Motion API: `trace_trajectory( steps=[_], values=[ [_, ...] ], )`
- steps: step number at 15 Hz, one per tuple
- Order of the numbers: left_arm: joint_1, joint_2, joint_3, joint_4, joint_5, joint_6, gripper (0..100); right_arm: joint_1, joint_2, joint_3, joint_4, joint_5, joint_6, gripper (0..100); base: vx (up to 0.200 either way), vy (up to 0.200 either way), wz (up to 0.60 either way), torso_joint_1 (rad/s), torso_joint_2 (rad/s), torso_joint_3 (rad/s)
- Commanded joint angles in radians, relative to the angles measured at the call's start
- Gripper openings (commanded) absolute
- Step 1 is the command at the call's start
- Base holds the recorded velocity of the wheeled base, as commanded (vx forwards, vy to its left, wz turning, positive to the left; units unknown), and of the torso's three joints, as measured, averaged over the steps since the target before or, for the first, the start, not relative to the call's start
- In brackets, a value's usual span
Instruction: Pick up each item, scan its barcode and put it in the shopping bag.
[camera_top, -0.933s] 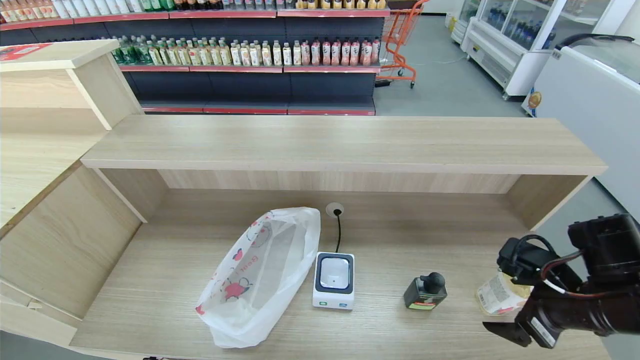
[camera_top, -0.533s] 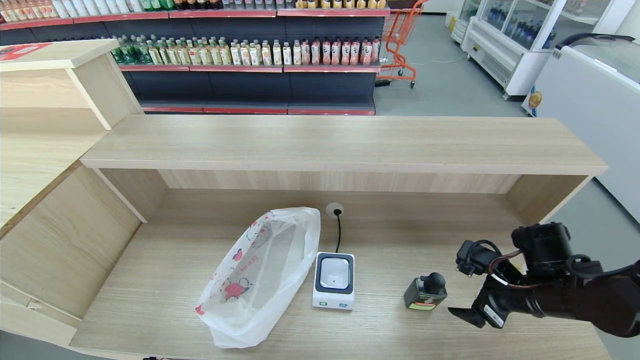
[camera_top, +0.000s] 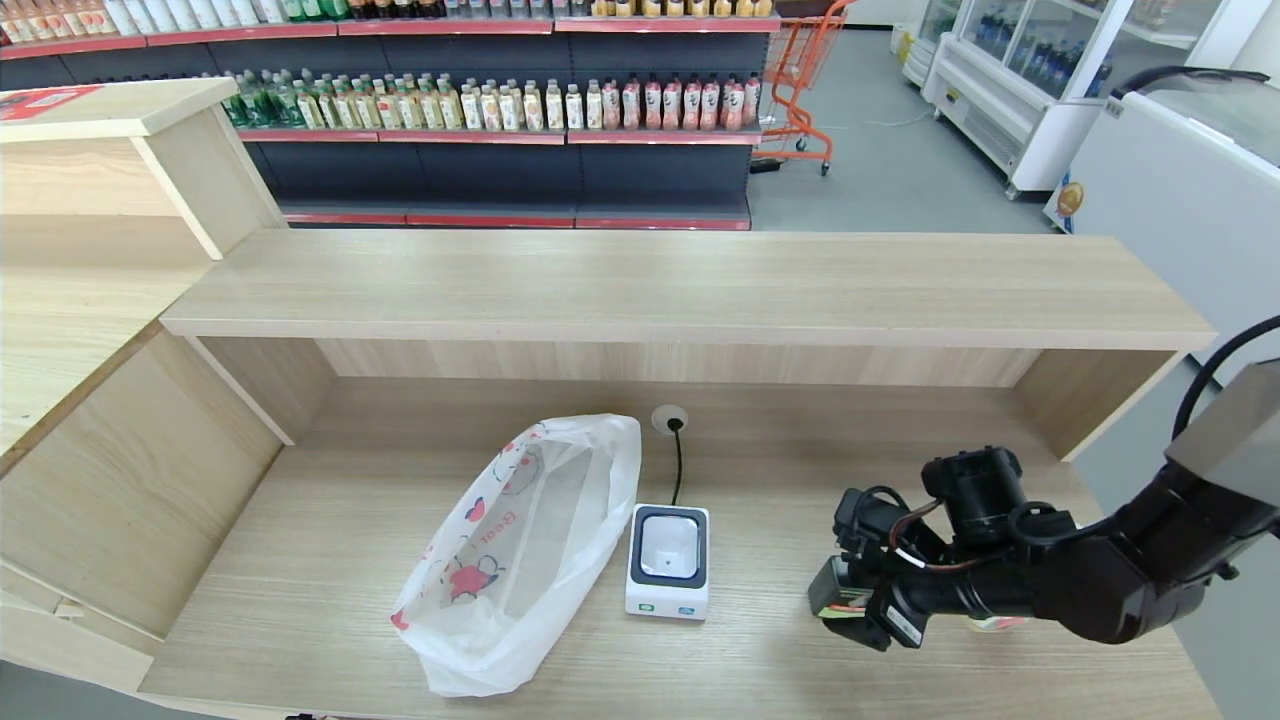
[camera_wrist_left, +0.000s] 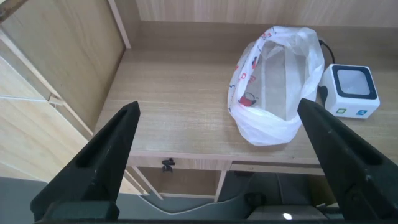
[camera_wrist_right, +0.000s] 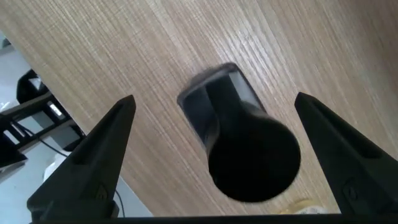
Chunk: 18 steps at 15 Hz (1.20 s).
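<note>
Wooden counter (camera_top: 300, 590), right fingers (camera_wrist_right: 93, 165) apart either side of dark bottle (camera_wrist_right: 252, 158).

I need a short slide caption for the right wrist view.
Open right end effector above the dark bottle standing on the wooden counter.

Wooden counter (camera_top: 700, 285) with raised ledge. Behind it, shelves (camera_top: 470, 172) lined with bottles (camera_top: 500, 107). Orange cart (camera_top: 803, 75) in aisle. Glass-front coolers (camera_top: 1010, 75) at right.
</note>
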Motion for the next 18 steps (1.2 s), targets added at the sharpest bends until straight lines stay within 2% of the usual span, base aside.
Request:
trace_trajectory(
  steps=[1, 2, 3, 8, 10, 12, 14, 15, 17, 18],
  values=[
    [0.0, 0.0, 0.0, 0.0, 0.0, 0.0, 100, 0.021, 0.042, -0.024, -0.015, 0.001, 0.0, 100, 0.0, 0.0, 0.0, 0.0, 0.0, 0.0],
    [0.0, 0.001, 0.0, 0.0, 0.002, 0.0, 100, 0.027, 0.057, -0.026, -0.039, 0.001, -0.002, 100, 0.0, 0.0, 0.0, 0.0, 0.0, 0.0],
    [0.0, 0.001, 0.0, 0.0, 0.0, 0.0, 100, 0.028, 0.072, -0.024, -0.061, 0.001, -0.002, 0, 0.0, 0.0, 0.0, 0.0, 0.0, 0.0],
    [0.0, 0.0, 0.0, 0.0, 0.0, 0.0, 100, 0.033, 0.074, -0.018, -0.09, 0.0, 0.003, 0, 0.0, 0.0, 0.0, 0.0, 0.0, 0.0],
    [0.0, 0.001, 0.0, 0.0, 0.0, 0.0, 100, 0.021, -0.018, -0.009, -0.107, 0.001, 0.021, 0, 0.0, 0.0, 0.0, 0.0, 0.0, 0.0],
    [0.0, 0.0, 0.0, 0.0, 0.0, 0.0, 100, -0.016, -0.13, 0.013, -0.108, 0.001, 0.118, 0, 0.0, 0.0, 0.0, 0.0, 0.0, 0.0],
    [0.0, 0.0, 0.0, 0.0, 0.0, 0.0, 100, -0.094, -0.322, 0.036, -0.102, 0.003, 0.324, 0, 0.0, 0.0, 0.0, 0.0, 0.0, 0.0],
    [0.0, 0.0, 0.0, 0.0, 0.0, 0.0, 100, -0.114, -0.386, 0.063, -0.102, 0.001, 0.364, 0, 0.0, 0.0, 0.0, 0.0, 0.0, 0.0],
    [0.0, 0.0, 0.0, 0.0, 0.0, 0.0, 100, -0.143, -0.48, 0.112, -0.105, -0.005, 0.341, 0, 0.0, 0.0, 0.0, 0.0, 0.0, 0.0],
    [0.0, 0.001, 0.0, 0.0, 0.0, 0.0, 100, -0.177, -0.543, 0.151, -0.128, -0.005, 0.219, 0, 0.0, 0.0, 0.0, 0.0, 0.0, 0.0]
  ],
)
